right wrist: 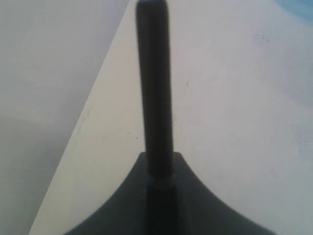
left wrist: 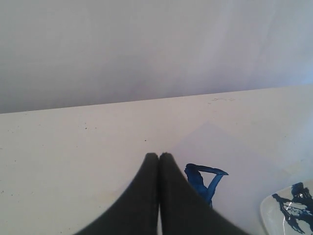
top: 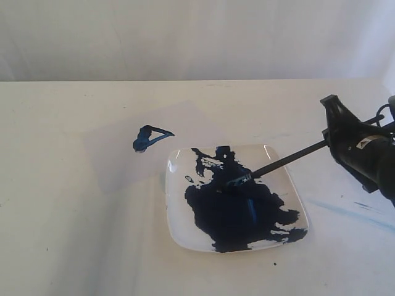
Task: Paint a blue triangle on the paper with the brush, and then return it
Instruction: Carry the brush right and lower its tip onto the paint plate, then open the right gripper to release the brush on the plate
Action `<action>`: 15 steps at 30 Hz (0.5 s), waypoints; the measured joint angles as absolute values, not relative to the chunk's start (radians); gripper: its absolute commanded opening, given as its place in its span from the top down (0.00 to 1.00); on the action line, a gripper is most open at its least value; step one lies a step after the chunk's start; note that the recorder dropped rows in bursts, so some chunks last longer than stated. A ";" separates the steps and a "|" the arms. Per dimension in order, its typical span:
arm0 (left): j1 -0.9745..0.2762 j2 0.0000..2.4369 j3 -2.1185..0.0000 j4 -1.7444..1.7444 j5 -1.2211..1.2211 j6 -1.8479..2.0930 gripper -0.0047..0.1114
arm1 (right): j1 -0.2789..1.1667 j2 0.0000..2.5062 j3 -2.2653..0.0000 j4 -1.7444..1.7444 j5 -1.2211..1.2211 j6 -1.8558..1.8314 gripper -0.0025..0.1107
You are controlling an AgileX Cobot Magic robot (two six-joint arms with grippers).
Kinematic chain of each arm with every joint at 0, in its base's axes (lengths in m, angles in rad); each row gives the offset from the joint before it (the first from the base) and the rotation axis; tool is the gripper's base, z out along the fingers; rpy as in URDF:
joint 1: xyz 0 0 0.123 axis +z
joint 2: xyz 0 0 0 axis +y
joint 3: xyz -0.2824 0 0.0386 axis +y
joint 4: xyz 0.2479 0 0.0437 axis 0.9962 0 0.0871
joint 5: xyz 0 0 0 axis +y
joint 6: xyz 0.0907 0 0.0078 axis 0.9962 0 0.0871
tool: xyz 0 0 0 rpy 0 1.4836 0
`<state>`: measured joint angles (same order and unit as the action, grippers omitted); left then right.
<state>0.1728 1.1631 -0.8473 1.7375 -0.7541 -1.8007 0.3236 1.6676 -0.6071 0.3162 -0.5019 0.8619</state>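
The brush [top: 289, 159], thin and black, slants from the right gripper [top: 328, 139], clamped on its handle, down to the dark blue paint [top: 234, 213] on the white plate [top: 178, 216]. The blue triangle [top: 150, 137] is on the paper [top: 117, 160]. The gripper's label [top: 365, 143] is unreadable. The left gripper [left wrist: 159, 157] is pressed together, empty
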 measured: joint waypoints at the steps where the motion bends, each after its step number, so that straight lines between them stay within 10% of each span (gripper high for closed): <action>1: 0.173 1.163 -0.847 1.738 -0.754 -1.801 0.96 | 0.324 1.668 -0.607 0.318 -0.497 0.862 0.98; 15: 0.173 1.163 -0.847 1.739 -0.769 -1.801 0.96 | 0.324 1.694 -0.607 0.336 -0.456 0.861 0.89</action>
